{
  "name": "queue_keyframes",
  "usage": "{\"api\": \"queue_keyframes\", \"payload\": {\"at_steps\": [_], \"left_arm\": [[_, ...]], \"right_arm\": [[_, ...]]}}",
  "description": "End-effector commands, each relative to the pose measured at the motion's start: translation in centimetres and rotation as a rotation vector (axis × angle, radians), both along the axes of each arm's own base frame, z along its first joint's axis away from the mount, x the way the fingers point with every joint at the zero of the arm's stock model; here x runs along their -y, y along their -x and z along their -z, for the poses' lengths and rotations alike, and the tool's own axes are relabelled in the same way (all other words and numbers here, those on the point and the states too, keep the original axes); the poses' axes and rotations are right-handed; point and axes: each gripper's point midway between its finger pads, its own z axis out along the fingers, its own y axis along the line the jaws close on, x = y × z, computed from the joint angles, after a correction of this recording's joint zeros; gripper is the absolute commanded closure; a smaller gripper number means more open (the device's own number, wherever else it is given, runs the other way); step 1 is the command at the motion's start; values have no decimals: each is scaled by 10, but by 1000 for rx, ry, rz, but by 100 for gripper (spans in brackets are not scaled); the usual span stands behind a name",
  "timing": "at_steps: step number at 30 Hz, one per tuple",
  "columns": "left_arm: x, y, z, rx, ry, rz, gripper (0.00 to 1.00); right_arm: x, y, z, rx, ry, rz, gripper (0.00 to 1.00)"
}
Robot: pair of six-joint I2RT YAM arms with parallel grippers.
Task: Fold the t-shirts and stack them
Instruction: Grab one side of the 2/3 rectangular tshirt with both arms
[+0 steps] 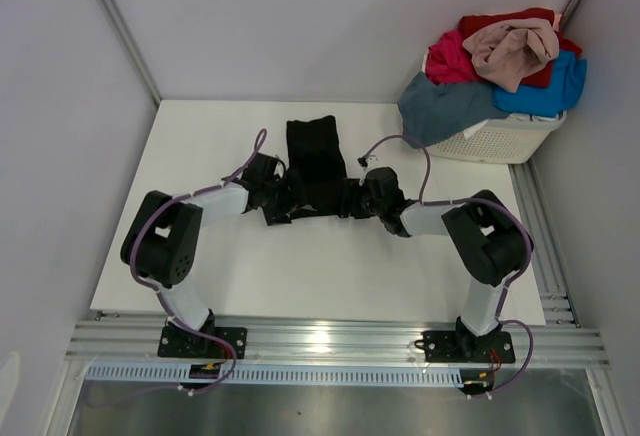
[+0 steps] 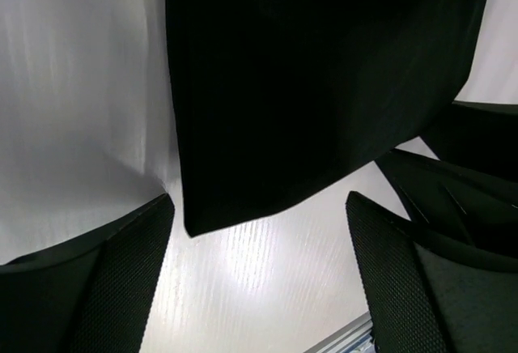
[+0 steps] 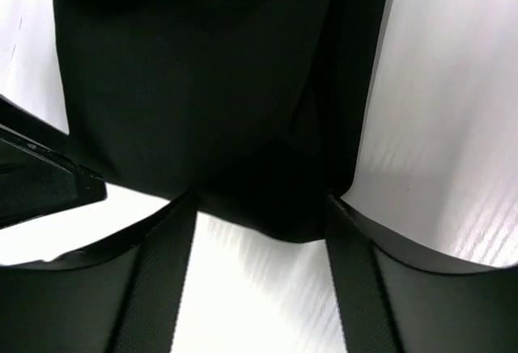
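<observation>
The black t-shirt (image 2: 324,86) fills the upper middle of the white table (image 2: 73,86) — its near corner sits just ahead of the left gripper (image 2: 259,207), whose textured fingers (image 2: 121,280) stand wide apart, bare tabletop between them.

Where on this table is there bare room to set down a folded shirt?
Bare table lies left of the black t-shirt, out to the left edge, and along the near strip between the two arms. Crowded: the middle, where left hand and right hand meet the shirt, and the far right corner by the heaped basket.
</observation>
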Motion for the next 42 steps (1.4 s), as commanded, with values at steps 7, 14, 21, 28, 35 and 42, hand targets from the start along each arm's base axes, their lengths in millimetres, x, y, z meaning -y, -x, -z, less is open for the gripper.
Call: {"api": "queue_keyframes", "payload": {"at_steps": [7, 14, 21, 28, 35, 42], "left_arm": [[11, -8, -3, 0, 34, 19, 51], [18, 22, 1, -70, 48, 68, 100], [27, 82, -10, -95, 5, 181, 100], [30, 164, -29, -112, 47, 314, 100], [11, 225, -28, -147, 68, 334, 99], [5, 233, -27, -170, 49, 337, 68]], "right_arm": [[-9, -9, -3, 2, -29, -26, 66], [-4, 9, -2, -19, -44, -41, 94], [8, 50, -9, -51, -49, -68, 100], [22, 123, -25, -102, -5, -128, 100], [65, 181, -46, -111, -9, -103, 100], [74, 187, -36, -131, 44, -132, 67]]}}
